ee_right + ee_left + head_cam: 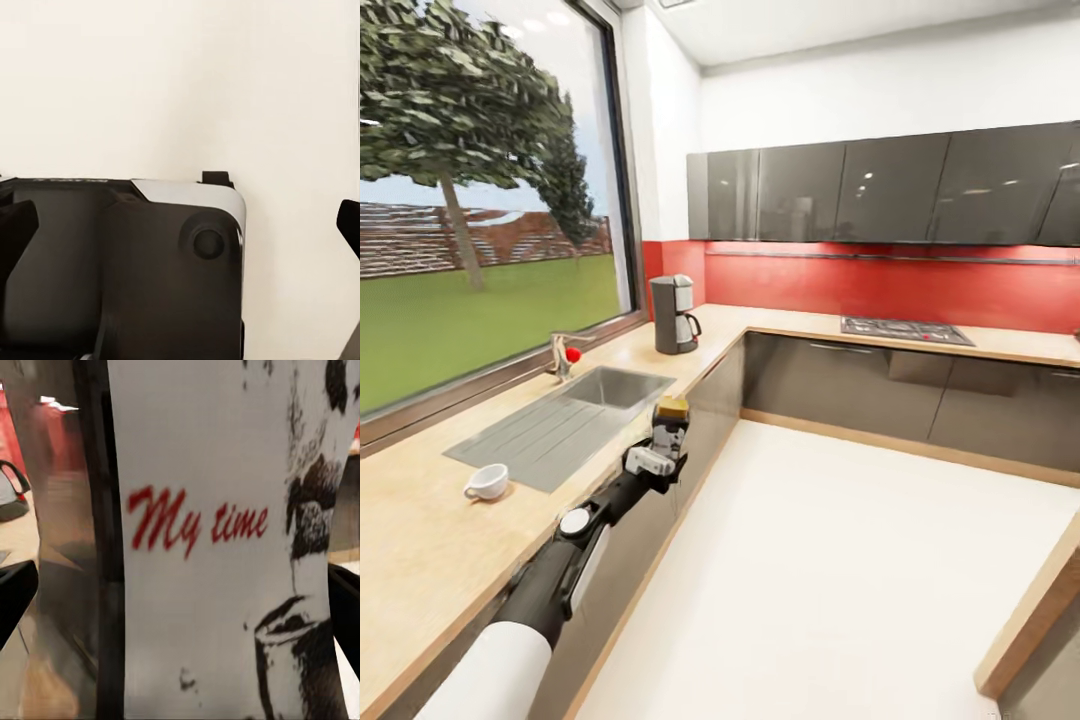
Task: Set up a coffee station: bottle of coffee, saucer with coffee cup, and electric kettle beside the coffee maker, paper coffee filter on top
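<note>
The table [780, 322] runs in an L under the window [480, 200] and along the red backsplash [880, 285], with dark wall cabinets [880, 185] above it. You have a sink [560, 420] with a ribbed drainboard set into the window run, a faucet [563, 352] behind it, and a cooktop [905, 330] set into the far run.

The coffee maker [674, 314] stands upright on the table at the inner corner, beyond the sink.

Your left arm [560, 575] reaches forward along the table's front edge. Your left end effector [666, 452] is closed on the bottle of coffee [671, 424], holding it upright just off the table edge, near the sink's front corner. In the left wrist view the bottle's white label [217, 540] reads "My time" in red, with a dark finger at each side edge of the picture.

The coffee cup [487, 483] sits on the table by the near end of the drainboard, well apart from the coffee maker.

Your right end effector [184, 225] appears in the right wrist view with its dark fingertips [15, 232] set wide apart at both edges and nothing between them; a dark part of the robot's body [120, 270] and the pale floor [180, 82] lie beyond.
</note>
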Tool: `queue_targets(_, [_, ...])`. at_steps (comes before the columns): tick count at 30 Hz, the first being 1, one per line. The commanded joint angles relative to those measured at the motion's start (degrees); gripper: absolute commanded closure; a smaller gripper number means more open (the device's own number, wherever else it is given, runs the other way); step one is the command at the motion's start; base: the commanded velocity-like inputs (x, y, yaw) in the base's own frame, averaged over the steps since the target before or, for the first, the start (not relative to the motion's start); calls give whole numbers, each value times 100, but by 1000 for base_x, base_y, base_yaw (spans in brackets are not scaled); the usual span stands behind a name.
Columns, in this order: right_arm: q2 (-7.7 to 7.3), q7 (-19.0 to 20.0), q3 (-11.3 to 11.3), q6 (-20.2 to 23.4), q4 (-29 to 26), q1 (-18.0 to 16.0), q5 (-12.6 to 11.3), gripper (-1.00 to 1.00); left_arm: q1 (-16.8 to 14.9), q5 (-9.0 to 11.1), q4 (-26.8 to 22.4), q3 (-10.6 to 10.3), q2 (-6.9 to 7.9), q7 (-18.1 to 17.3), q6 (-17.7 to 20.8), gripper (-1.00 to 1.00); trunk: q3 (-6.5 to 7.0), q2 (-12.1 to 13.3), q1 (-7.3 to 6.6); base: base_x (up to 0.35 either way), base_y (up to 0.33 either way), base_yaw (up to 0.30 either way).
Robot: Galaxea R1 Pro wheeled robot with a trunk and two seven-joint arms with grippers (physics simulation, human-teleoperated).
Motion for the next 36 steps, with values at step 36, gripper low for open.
queue_targets(36, [-8, 15, 50, -24, -100, -3, -55, -100, 1704, -45, -1547, 25, 47, -46, 113, 100, 83, -5, 2, 0, 0, -170])
